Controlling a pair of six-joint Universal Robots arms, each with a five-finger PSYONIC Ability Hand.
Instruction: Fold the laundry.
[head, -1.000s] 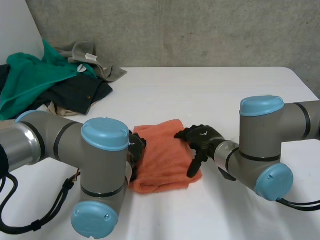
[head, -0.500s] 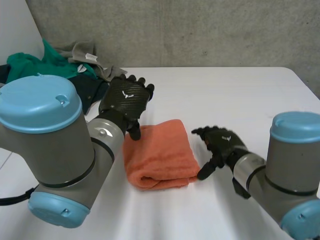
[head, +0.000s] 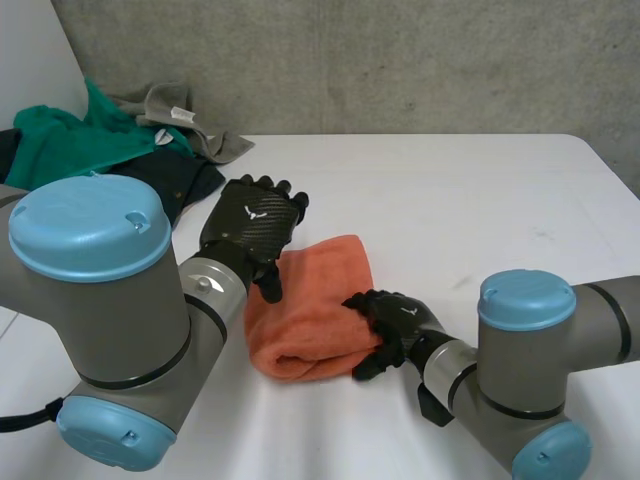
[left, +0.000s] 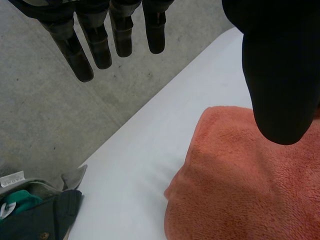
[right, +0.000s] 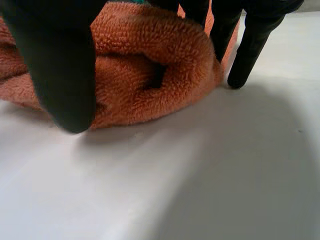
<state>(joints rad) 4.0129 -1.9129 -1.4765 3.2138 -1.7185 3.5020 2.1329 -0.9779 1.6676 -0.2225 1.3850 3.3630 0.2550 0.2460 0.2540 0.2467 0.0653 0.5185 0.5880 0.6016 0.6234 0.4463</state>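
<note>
Clothes pile (head: 110, 150) at far left of table (head: 450, 200). Left hand (head: 250, 225) hovers above towel's far left edge, fingers straight and spread, holding nothing. Orange towel (head: 315, 300) folded, mid-table. Right hand (head: 392, 318) at towel's near right corner, fingers closing around rolled fold.

Bright, soft, even light across white table (head: 450, 190).
</note>
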